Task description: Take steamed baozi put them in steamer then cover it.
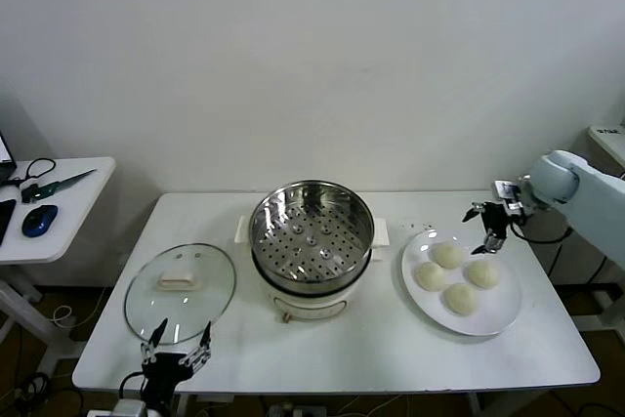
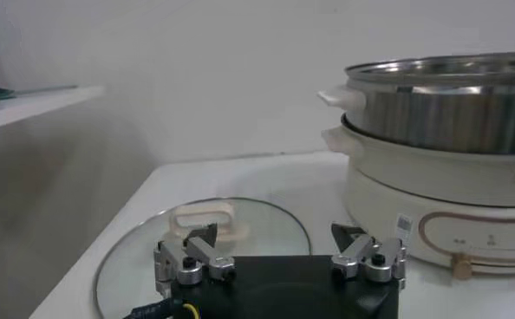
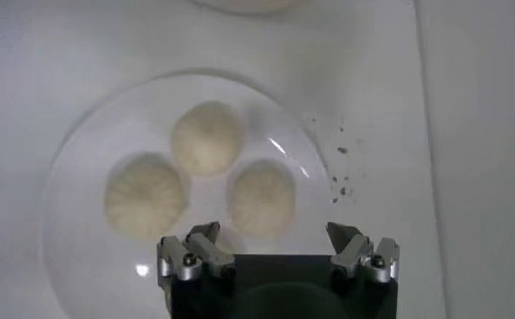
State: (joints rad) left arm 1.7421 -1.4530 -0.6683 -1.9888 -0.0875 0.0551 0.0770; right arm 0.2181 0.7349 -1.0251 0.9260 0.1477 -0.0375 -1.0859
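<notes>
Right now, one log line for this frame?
right gripper: open, over plate | baozi: four on plate | steamer: empty | lid: on table | left gripper: open, near lid

Location: robot test room, lab or office type.
A plain white wall backs a bare white surface (image 1: pixel 332 349); a side desk (image 1: pixel 59 204) carries a computer mouse (image 1: pixel 39 221) and cables.

Head view cuts the left arm off at the bottom edge; only the left gripper (image 1: pixel 176 351) pokes into frame. The right arm runs out past the right edge. In the left wrist view the steamer (image 2: pixel 448 104) is clipped on the far side, and the cover (image 2: pixel 240 234) slips behind the gripper body. Right wrist view catches just three baozi (image 3: pixel 207 137); the fourth is out of sight, and the plate (image 3: pixel 75 173) drops off the edge.
</notes>
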